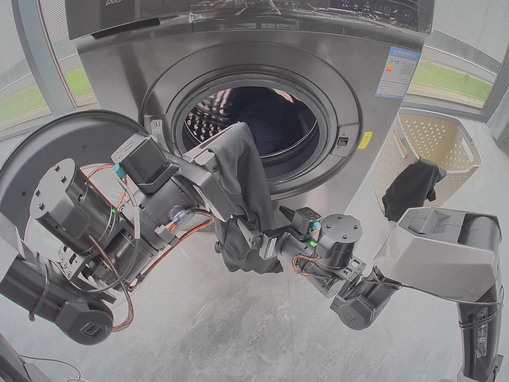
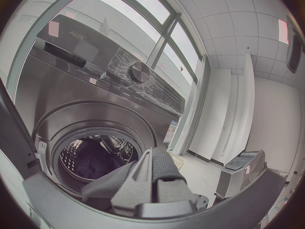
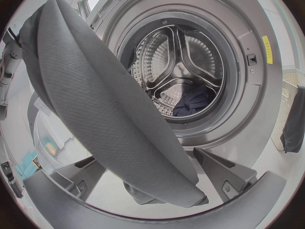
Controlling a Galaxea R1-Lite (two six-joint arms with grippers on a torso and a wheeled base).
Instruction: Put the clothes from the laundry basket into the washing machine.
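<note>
A dark grey garment hangs in front of the washing machine's open drum. My left gripper is shut on its upper end, level with the drum's lower rim; in the left wrist view the cloth drapes over the shut gripper. The garment's lower part sags towards the floor. My right gripper is beneath it, open, with the garment hanging across the gap between its fingers. A dark blue garment lies inside the drum. Another dark garment hangs over the rim of the beige laundry basket.
The machine's round door stands swung open on the left, behind my left arm. The basket stands upright against the machine's right side. Grey floor stretches in front of the machine.
</note>
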